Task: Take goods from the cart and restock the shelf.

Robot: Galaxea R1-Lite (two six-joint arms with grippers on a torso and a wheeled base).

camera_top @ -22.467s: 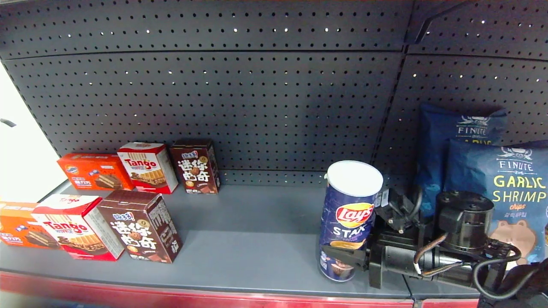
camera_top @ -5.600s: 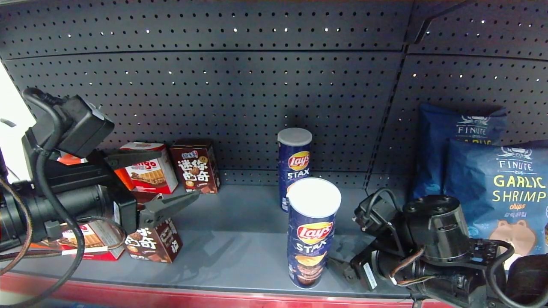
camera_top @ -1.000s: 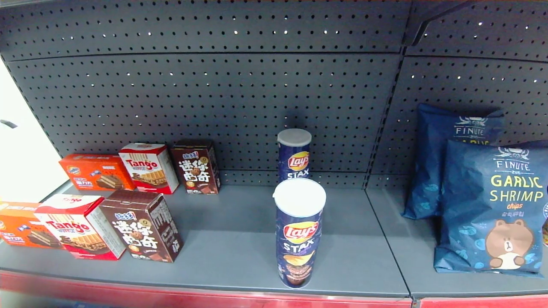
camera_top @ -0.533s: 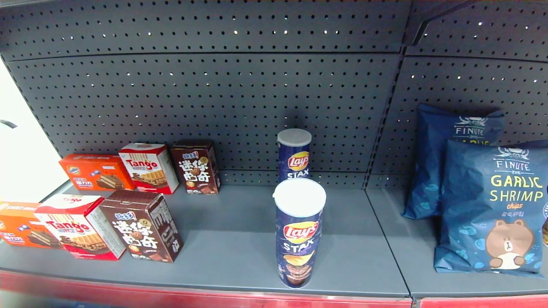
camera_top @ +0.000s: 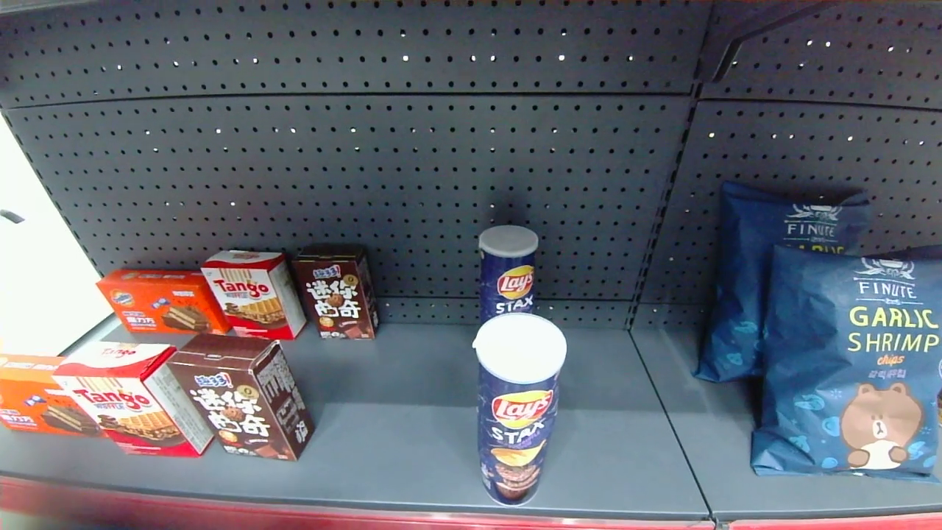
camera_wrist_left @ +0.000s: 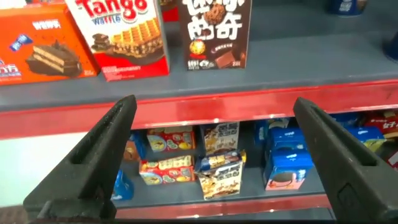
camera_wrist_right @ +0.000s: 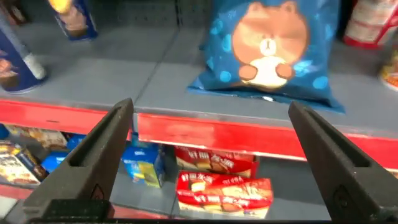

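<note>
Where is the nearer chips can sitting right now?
In the head view, the nearer chips can stands upright at the front edge of the shelf, directly before the rear can.

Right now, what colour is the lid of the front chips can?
The lid is white, best seen in the head view.

A dark grey pegboard (camera_top: 353, 184) is backing the grey shelf (camera_top: 397, 412), with light glinting through some of its holes. A red strip (camera_top: 294, 517) is running along the front edge. A seam (camera_top: 673, 434) is splitting the deck in two. A white surface (camera_top: 37, 280) is glowing at the left. A lower tier (camera_wrist_left: 249, 202) is sitting underneath.
</note>
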